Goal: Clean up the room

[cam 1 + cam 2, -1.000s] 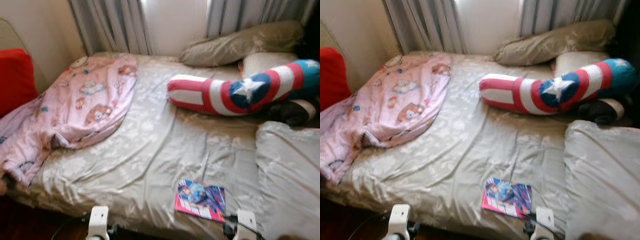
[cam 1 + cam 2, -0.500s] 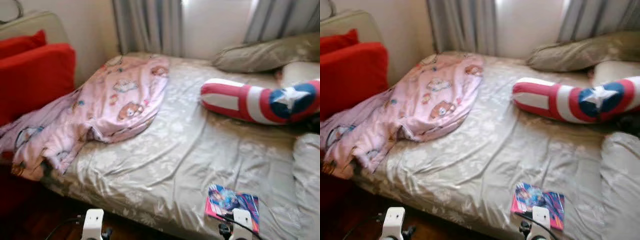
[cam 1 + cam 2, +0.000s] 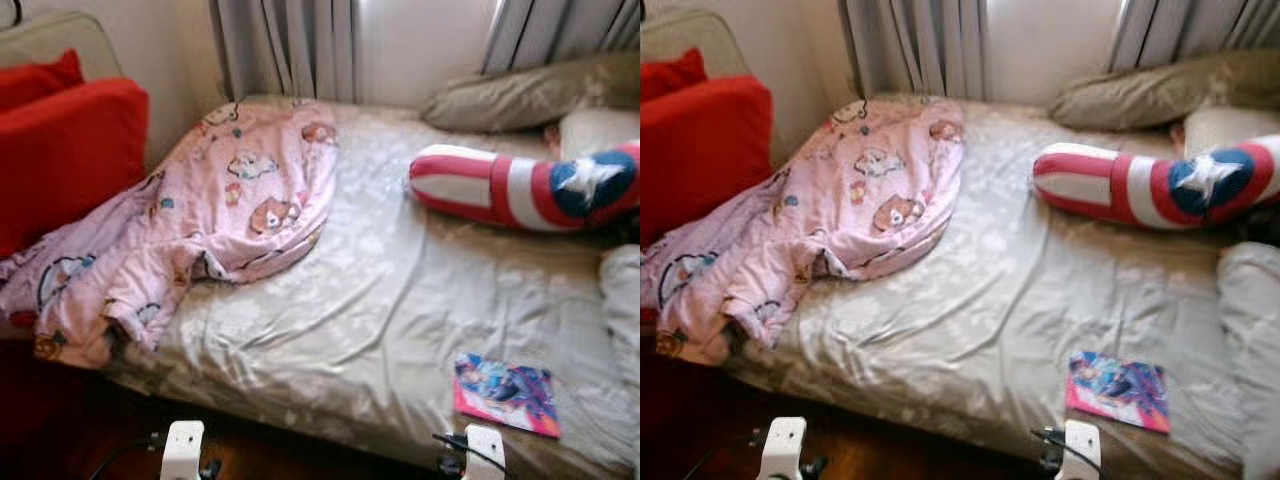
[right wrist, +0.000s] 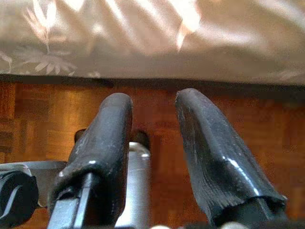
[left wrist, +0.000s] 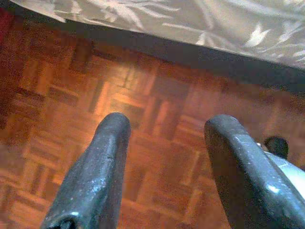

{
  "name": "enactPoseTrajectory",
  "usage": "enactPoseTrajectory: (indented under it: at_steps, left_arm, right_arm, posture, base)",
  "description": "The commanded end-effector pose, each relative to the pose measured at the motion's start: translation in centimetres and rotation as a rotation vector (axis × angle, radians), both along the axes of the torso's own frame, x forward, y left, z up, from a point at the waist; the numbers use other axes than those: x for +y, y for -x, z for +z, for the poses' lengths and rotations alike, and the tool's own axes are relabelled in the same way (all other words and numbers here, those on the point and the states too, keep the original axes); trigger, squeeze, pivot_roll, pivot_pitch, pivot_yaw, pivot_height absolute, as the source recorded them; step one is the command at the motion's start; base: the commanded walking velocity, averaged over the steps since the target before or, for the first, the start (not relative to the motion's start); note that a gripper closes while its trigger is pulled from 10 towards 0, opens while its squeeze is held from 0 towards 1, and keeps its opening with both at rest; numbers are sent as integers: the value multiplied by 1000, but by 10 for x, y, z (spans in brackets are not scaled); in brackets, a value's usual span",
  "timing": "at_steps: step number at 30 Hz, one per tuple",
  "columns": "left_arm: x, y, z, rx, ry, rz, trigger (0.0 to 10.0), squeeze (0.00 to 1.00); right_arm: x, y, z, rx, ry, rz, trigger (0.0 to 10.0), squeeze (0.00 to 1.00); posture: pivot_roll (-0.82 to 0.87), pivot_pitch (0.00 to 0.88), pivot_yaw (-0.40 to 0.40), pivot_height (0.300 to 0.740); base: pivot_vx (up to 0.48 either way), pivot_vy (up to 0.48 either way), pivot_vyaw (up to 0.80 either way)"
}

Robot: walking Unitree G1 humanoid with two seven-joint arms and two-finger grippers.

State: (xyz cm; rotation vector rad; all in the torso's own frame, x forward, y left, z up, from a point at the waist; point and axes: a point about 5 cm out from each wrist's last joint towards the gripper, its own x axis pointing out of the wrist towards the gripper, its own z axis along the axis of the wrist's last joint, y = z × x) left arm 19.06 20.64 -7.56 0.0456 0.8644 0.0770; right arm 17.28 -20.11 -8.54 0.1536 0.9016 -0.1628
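Bedroom tidying looks barely begun, judging by how the things lie. The left gripper [image 5: 164,167] hangs low over the parquet floor [image 5: 143,124] just short of the bed's near edge, its two black fingers spread wide with nothing between them. The right gripper [image 4: 155,152] hangs the same way beside the draped sheet at that near edge, its fingers a moderate gap apart and also empty. From the head camera both wrists show low down, in front of the bed [image 3: 400,300], so neither arm is at work on anything.

Nearest the right gripper, a colourful comic book [image 3: 506,393] lies flat on the sheet close to the near edge, toward the bed's right end. Further in, a long bolster cushion [image 3: 520,187] in red, white and blue with a white star rests across the right half toward the far edge, with a beige pillow [image 3: 530,93] behind it against the curtains [image 3: 290,45]. Another pale pillow [image 3: 1252,330] sits at the right edge.

Over the left half, a pink cartoon-print blanket [image 3: 200,230] lies crumpled, one end spilling off the left near corner toward the floor. A red cushion [image 3: 65,160] sits just beyond the bed's left edge.

What is left, I judge, is nearly everything: the book to put away, the blanket to fold or spread, the wrinkled sheet and cushions to straighten.
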Motion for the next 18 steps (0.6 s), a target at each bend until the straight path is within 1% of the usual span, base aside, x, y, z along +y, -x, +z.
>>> enactPoseTrajectory:
  at_steps: [1,3,8,18]
  left_arm:
    - [3,2,-1,12,-6,-1,10000,0]
    - [2,3,-1,13,-4,-3,10000,0]
    - [0,2,-1,9,3,-4,10000,0]
    - [1,2,-1,9,5,0,10000,0]
  right_arm:
    - [2,5,-3,17,-7,-4,10000,0]
    - [1,5,-3,23,-4,-3,10000,0]
    - [-4,8,-3,25,3,-51,10000,0]
    - [-2,8,-4,30,14,-23,10000,0]
  posture:
    - [15,113,43,740]
    - [14,117,44,740]
    - [15,126,44,740]
    - [21,135,45,740]
  base:
    - [0,480,0]
    - [0,480,0]
    - [0,480,0]
    - [0,480,0]
